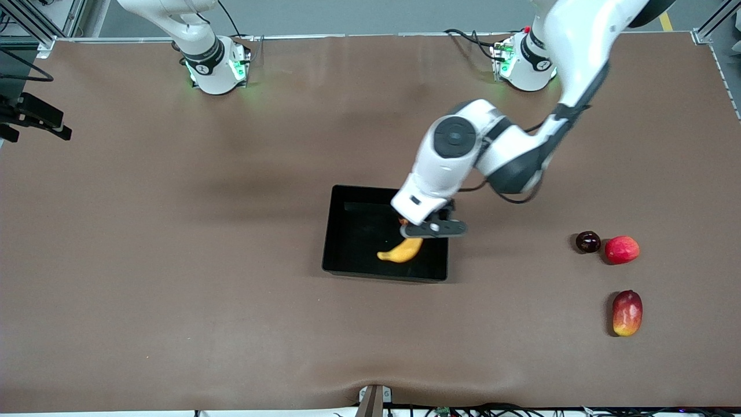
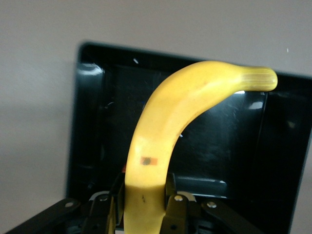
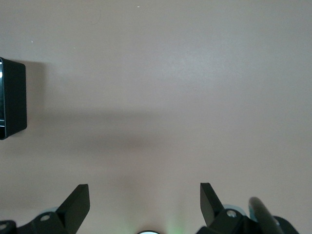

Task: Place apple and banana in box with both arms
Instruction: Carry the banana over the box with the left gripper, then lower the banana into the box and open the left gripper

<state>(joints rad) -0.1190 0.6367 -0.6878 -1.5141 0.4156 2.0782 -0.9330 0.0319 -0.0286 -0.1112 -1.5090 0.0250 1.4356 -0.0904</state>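
Observation:
My left gripper (image 1: 414, 233) is shut on one end of the yellow curved banana (image 1: 400, 250) and holds it over the black box (image 1: 341, 231), at the box's end toward the left arm. In the left wrist view the banana (image 2: 165, 126) sticks out from between the fingers (image 2: 181, 207) over the box's glossy floor (image 2: 219, 146). A small orange-red patch (image 1: 403, 221) shows under that gripper; I cannot tell what it is. The apple does not clearly show. My right gripper (image 3: 145, 200) is open and empty over bare table, with a box corner (image 3: 12, 100) in its view. That gripper is at the left edge of the front view.
Three fruits lie toward the left arm's end of the table: a dark round one (image 1: 587, 241), a pinkish-red round one (image 1: 622, 249) beside it, and a red-yellow mango-like one (image 1: 627, 313) nearer the front camera. My black right gripper (image 1: 35, 116) is at the other end.

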